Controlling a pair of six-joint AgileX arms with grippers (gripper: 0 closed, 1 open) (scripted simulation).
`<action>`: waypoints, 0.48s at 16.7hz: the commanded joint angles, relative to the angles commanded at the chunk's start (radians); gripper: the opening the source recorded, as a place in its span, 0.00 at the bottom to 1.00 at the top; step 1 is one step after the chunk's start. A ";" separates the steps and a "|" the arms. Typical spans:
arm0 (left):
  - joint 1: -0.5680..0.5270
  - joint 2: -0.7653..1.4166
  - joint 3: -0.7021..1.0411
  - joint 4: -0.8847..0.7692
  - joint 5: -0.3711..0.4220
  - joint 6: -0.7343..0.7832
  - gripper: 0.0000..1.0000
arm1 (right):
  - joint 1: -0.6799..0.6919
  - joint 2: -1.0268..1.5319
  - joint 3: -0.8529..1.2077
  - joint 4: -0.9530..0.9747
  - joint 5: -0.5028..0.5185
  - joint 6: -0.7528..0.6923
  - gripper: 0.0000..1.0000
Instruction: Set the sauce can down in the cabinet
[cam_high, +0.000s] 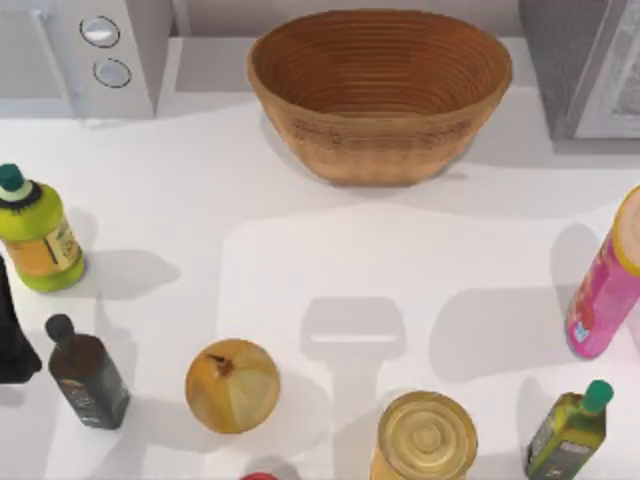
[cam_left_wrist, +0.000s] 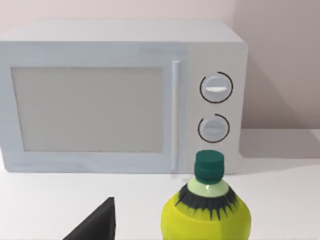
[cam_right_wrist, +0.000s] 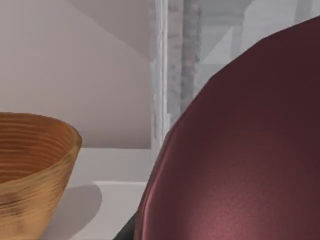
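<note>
At the 1 o'clock corner of the white surface (cam_high: 300, 260), seen from above, stands the grey cabinet (cam_high: 560, 60) with its pale, white-framed door panel. A woven basket (cam_high: 380, 90) sits at 12 o'clock, and a white microwave (cam_high: 90, 50) with two round knobs is at 11 o'clock. At 9 o'clock stands a yellow-green bottle (cam_high: 38, 235) with a green cap. The dark left gripper (cam_high: 12, 335) is just below it at the edge, near 8 o'clock; whether its jaws are spread or closed cannot be told. Beside it is a dark brown bottle (cam_high: 88, 372). An onion (cam_high: 232, 385) sits near 7 o'clock, and a larger can (cam_high: 425, 437) with a shiny gold ridged top is at 5 o'clock. A green oil bottle (cam_high: 570, 428) stands farther toward 4 o'clock, and a pink canister (cam_high: 607, 280) is tilted at 3 o'clock. A small red sliver (cam_high: 260, 476) shows at the 6 o'clock edge. In the right wrist view, the sauce can (cam_right_wrist: 240, 160) looms very close, its dark maroon surface in front of the cabinet's grey wall and white frame, with the basket off to one side. The state of the right gripper's jaws cannot be told.
</note>
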 joint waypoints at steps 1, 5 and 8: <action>0.000 0.000 0.000 0.000 0.000 0.000 1.00 | 0.008 0.055 0.083 -0.019 0.009 0.004 0.00; 0.000 0.000 0.000 0.000 0.000 0.000 1.00 | 0.041 0.298 0.439 -0.101 0.047 0.013 0.00; 0.000 0.000 0.000 0.000 0.000 0.000 1.00 | 0.063 0.483 0.707 -0.165 0.080 0.013 0.00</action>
